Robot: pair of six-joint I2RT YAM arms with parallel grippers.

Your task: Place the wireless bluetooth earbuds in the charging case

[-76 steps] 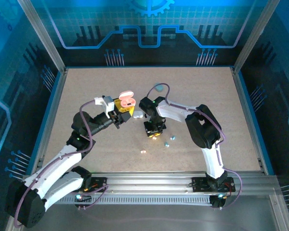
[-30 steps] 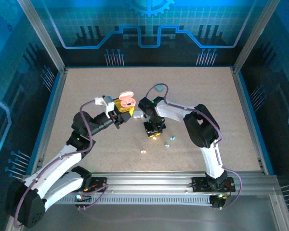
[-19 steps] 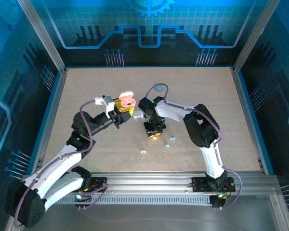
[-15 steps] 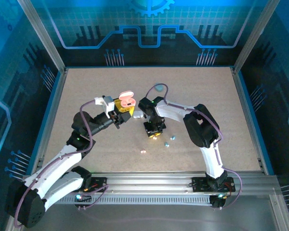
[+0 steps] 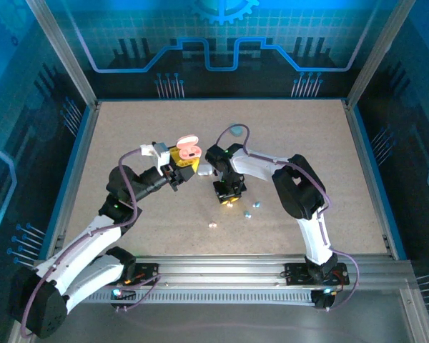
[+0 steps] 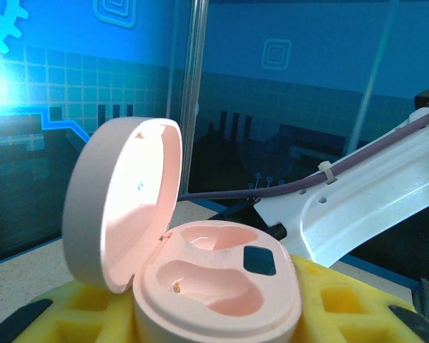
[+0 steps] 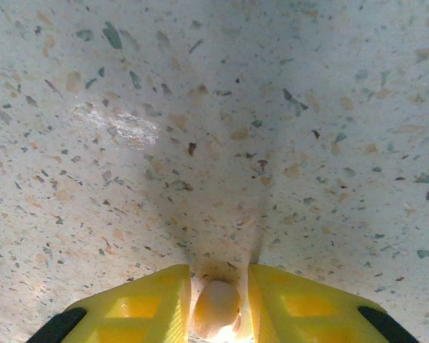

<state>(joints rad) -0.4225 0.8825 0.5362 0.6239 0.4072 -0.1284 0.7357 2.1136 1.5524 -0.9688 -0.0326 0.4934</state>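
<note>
Left end effector [image 5: 182, 161] clamped on open pink charging case [image 6: 200, 279], wells empty. Right end effector [image 5: 229, 194] pinches pale pink earbud [image 7: 216, 304] close to surface [image 7: 200, 107]. Risk: the tiny rounded bud slips from the pads or arrives misoriented and misses its well.

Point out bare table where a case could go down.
Bare: the far-left table beyond the pink case, and the far-right stretch past the teal case. Crowded: the middle, around the right gripper, white case and loose earbuds.
</note>
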